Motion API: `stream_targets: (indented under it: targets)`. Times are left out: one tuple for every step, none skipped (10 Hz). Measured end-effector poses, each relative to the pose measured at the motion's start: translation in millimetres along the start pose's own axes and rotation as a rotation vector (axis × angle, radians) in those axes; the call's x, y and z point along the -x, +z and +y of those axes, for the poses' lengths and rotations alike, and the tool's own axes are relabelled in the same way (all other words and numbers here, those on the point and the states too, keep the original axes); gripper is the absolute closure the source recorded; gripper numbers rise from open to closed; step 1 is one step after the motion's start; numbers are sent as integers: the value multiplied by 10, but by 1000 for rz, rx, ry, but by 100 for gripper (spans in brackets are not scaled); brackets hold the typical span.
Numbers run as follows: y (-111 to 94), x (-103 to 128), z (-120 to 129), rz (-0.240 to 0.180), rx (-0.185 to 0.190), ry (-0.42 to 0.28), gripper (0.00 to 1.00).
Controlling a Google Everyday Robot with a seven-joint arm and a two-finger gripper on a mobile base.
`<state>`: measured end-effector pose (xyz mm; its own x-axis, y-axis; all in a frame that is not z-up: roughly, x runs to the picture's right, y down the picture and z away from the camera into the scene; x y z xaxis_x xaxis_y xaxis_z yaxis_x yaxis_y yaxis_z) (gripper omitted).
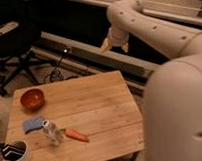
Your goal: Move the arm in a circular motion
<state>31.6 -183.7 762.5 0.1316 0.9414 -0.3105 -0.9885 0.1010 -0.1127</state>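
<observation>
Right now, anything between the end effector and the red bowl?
Camera view: bare wooden table, floor with cables and the long metal rail lie between the raised end effector and the red bowl.
</observation>
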Motion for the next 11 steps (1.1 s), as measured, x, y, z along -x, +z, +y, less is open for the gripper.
stream_targets:
  targets:
    - [250,190,601,37,14,-95,20]
    - [398,297,1063,63,37,-173,20]
    - [502,395,1502,81,59,-267,20]
    - [525,436,1784,85,82,-327,20]
    - [522,460,2274,89,128,-442,20]
    - [500,443,2505,92,154,-507,20]
    - [453,383,2773,97,194,-589,20]
    - [419,296,2980,105,228,-653,20]
    - [338,133,3218,120,280,-740,20]
    - [266,-36,3347,139,320,-803,20]
    - [181,-257,3466,163,362,-863,20]
